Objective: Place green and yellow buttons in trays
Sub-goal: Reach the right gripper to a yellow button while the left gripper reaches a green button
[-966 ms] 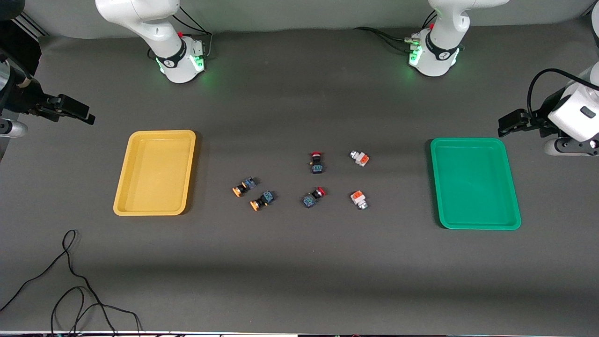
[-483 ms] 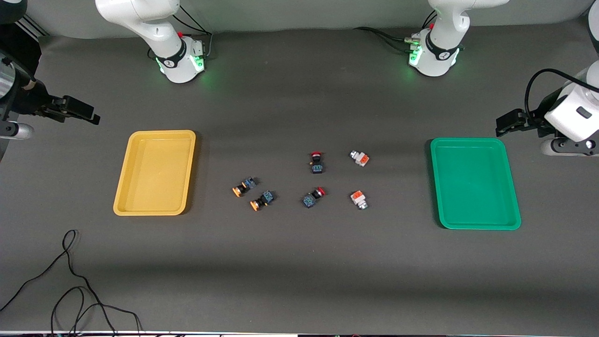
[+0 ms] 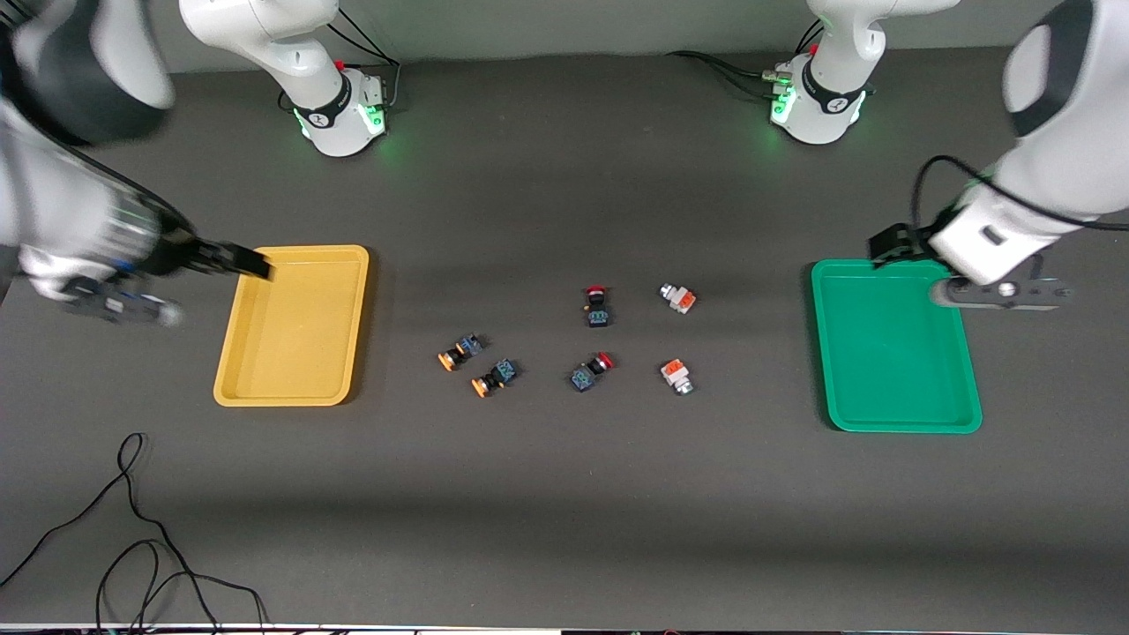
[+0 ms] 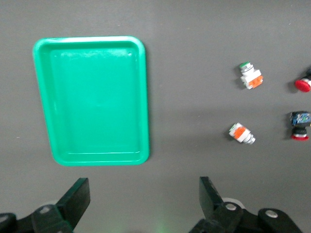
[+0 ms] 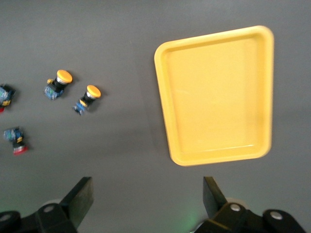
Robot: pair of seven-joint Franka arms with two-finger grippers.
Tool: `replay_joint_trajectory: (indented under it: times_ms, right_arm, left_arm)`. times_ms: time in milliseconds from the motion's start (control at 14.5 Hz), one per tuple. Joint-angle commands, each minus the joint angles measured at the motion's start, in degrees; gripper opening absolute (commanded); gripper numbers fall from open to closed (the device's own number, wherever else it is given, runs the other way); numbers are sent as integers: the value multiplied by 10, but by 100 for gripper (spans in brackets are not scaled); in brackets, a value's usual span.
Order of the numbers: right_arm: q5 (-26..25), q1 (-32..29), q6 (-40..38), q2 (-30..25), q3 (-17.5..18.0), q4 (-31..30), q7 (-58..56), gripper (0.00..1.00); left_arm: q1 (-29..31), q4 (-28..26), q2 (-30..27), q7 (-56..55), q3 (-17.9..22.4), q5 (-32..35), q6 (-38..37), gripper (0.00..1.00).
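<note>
Right arm (image 3: 79, 212) is showing motion-blurred in the front view, its upper part running off the picture's edge; right gripper (image 3: 251, 263) is smearing over the yellow tray's (image 3: 291, 388) corner. Left arm (image 3: 1050, 168) is also blurring, cut at the edge, and left gripper (image 3: 886, 242) is showing its white body and dark fingers over the green tray. Both wrist views are cropping their own fingers (image 4: 75, 201) (image 5: 77, 199). Red-capped switches (image 4: 301, 85) are getting clipped by edges in the wrist views. Switch markings are too small to read.

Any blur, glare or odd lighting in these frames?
Front view: both arms smear, the switches stay sharp, green base lights tint the table. Right wrist view: slight softness, yellow tray evenly lit. Left wrist view: crisp, faint sheen on the green tray.
</note>
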Motion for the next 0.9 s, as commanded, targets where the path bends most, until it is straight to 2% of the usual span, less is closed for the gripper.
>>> replay_joint_trajectory:
  times_ms: [0,138,345,621,828]
  right_arm:
    - [6,50,71,83,-2,-1,106,100]
    - [10,79,135,138,-2,0,179,100]
    - [70,99,216,197,-2,0,230,100]
    - [112,128,300,252,-3,0,306,100]
    - [112,149,377,277,-3,-50,334,100]
  left_arm:
    - [0,-49,-14,-95,-63,-3,51,100]
    - [-16,-55,0,-180,-92,-5,69,100]
    - [-72,-57,24,-299,-93,-5,93,100]
    - [-126,-59,52,-442,-93,-4,121,100]
    - [-153,-60,68,-573,-93,-4,145,100]
